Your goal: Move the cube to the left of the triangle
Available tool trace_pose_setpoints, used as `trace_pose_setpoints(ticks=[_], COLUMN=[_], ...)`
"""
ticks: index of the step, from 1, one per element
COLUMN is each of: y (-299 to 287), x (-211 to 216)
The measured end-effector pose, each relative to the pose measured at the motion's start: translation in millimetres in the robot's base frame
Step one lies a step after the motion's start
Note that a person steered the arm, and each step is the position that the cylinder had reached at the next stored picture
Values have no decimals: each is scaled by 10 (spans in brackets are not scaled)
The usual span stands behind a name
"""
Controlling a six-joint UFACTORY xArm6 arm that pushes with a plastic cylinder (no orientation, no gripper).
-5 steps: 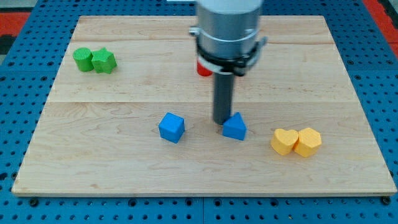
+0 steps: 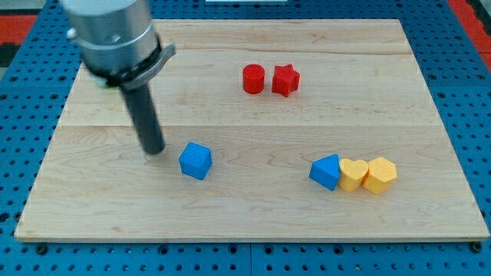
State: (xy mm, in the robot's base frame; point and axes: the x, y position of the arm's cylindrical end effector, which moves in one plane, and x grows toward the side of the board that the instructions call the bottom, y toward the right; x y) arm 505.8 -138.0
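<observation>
The blue cube (image 2: 196,161) lies on the wooden board, left of centre and low in the view. The blue triangle (image 2: 326,171) lies far to its right, touching the yellow heart (image 2: 353,174). My tip (image 2: 154,149) rests on the board just left of the cube and a little above it, with a small gap between them. The arm's grey body (image 2: 113,34) fills the view's top left.
A red cylinder (image 2: 253,78) and a red star (image 2: 285,79) sit side by side near the top centre. A yellow hexagon (image 2: 379,175) touches the yellow heart's right side. The arm's body hides the board's top left corner.
My tip has moved from beside the triangle to the left of the cube. The triangle now lies further right, against the yellow heart. The cube has shifted slightly left. The green blocks are now hidden.
</observation>
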Motion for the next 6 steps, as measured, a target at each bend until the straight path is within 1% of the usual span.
trace_pose_setpoints(ticks=[1,2,3,4,5,6], y=[685,1468,1988,1819,1423,1483], x=[30,-81,-81,-171,-438,-782])
